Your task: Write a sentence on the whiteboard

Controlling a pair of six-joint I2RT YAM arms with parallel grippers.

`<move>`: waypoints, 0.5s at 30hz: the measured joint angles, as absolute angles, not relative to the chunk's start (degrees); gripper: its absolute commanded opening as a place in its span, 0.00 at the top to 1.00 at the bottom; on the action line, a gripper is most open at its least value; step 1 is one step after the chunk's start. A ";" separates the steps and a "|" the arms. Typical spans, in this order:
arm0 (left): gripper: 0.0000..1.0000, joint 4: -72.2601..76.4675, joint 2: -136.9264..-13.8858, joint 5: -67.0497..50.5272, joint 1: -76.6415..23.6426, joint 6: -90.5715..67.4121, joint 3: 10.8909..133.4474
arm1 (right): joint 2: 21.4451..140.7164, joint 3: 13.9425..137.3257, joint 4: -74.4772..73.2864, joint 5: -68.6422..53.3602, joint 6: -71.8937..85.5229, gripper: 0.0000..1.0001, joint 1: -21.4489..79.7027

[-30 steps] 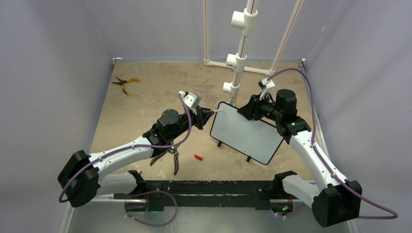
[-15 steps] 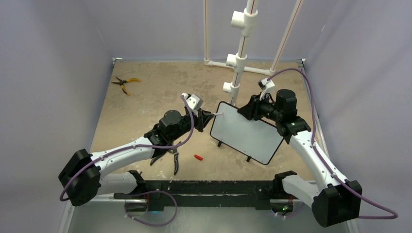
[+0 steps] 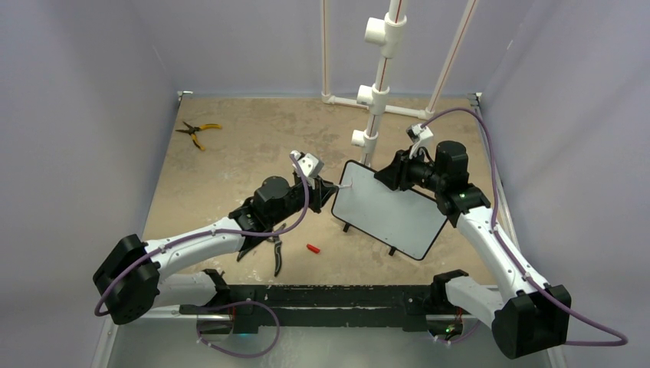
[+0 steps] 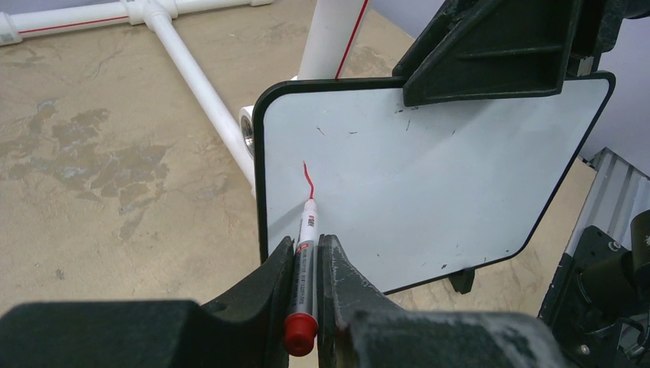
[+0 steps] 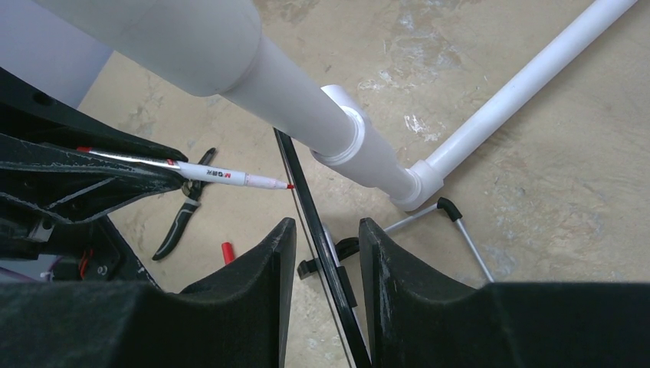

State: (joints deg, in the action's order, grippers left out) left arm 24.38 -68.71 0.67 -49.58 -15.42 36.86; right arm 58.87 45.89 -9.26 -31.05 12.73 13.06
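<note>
Broadside, the whiteboard (image 4: 429,176) faces the marker (image 4: 309,224), its long axis level.

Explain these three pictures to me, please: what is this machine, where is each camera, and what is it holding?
It is two robot arms bolted at the near edge of a table. The wide picture looks down from above and behind them; the other two come from a camera on each wrist. The left end effector is shut on a marker, whose tip rests on the whiteboard at the end of a short red stroke. The right end effector straddles the board's top edge; whether it pinches it, I cannot tell. Also on the table: yellow pliers, black-handled cutters, a small red piece, perhaps the marker's cap, and a white pipe frame.
</note>
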 measured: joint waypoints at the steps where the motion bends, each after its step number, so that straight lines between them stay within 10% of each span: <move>1: 1.00 24.43 -68.73 0.67 -49.58 -15.42 36.86 | 58.87 45.89 -9.26 -31.05 12.73 0.62 13.06; 15: 1.00 26.83 -68.75 0.67 -49.58 -15.46 36.86 | 58.87 45.89 -9.26 -31.05 12.73 0.62 13.08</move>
